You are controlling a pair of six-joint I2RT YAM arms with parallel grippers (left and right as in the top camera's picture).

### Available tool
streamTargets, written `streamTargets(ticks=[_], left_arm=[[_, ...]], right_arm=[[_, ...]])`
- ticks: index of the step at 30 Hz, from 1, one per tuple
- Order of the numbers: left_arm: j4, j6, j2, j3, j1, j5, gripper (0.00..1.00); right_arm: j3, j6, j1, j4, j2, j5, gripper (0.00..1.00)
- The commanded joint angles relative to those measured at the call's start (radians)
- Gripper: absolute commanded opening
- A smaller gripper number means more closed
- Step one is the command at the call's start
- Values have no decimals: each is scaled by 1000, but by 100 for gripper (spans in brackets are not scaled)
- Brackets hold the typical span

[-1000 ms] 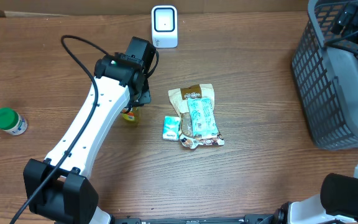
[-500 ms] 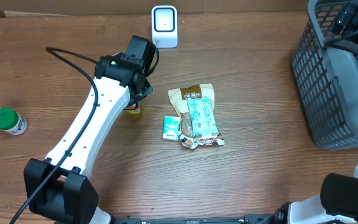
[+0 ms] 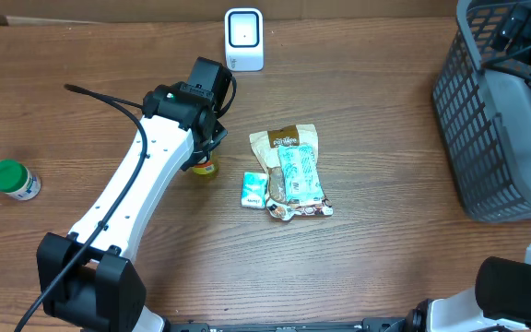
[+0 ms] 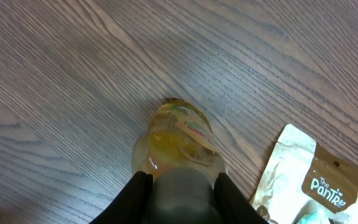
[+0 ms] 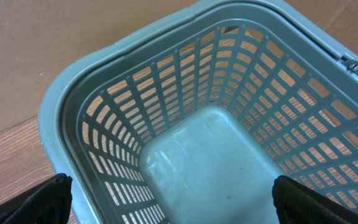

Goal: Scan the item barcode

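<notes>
L gripper (image 4: 182, 190) jaws pinch the cap end of a small yellow bottle (image 4: 176, 134), near table (image 3: 385, 267) centre, just left of the snack pkts (image 3: 289, 171). R gripper (image 5: 173, 199) jaws spread wide over the grey basket (image 5: 185, 74) at the right edge.

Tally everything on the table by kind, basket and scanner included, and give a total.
Bottles: 2, yellow bottle and green-capped bottle
Packets: 2, brown pouch and teal packet
Boxes: 1, small teal box
Scanners: 1, white scanner
Baskets: 1, grey basket
Total: 7
</notes>
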State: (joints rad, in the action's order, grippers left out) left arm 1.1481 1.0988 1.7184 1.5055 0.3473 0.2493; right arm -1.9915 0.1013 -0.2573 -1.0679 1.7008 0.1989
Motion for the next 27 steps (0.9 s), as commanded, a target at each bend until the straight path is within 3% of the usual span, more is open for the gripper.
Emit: streamTargets(ticks=[1, 4, 6, 9, 11, 17, 21, 25, 27], left_arm=[[-1, 24, -20, -6, 7, 0, 18], [0, 24, -16, -6, 7, 0, 19], [1, 23, -14, -6, 7, 0, 26], [3, 14, -13, -6, 7, -10, 52], [2, 1, -13, -6, 7, -11, 61], [-3, -54, -13, -6, 7, -11, 72], [-39, -232, -13, 3, 4, -2, 85], [-25, -527, -13, 72, -14, 12, 100], [-8, -676, -13, 120, -22, 11, 100]], right_arm=[[-18, 4, 0, 4, -10, 10, 100], [-18, 4, 0, 4, -10, 10, 100], [-18, 4, 0, 4, -10, 10, 100], [-18, 4, 0, 4, -10, 10, 100], [-18, 4, 0, 4, -10, 10, 100], [-18, 4, 0, 4, -10, 10, 100], [-18, 4, 0, 4, -10, 10, 100], [-18, 4, 0, 4, -10, 10, 100], [-18, 4, 0, 4, -10, 10, 100]])
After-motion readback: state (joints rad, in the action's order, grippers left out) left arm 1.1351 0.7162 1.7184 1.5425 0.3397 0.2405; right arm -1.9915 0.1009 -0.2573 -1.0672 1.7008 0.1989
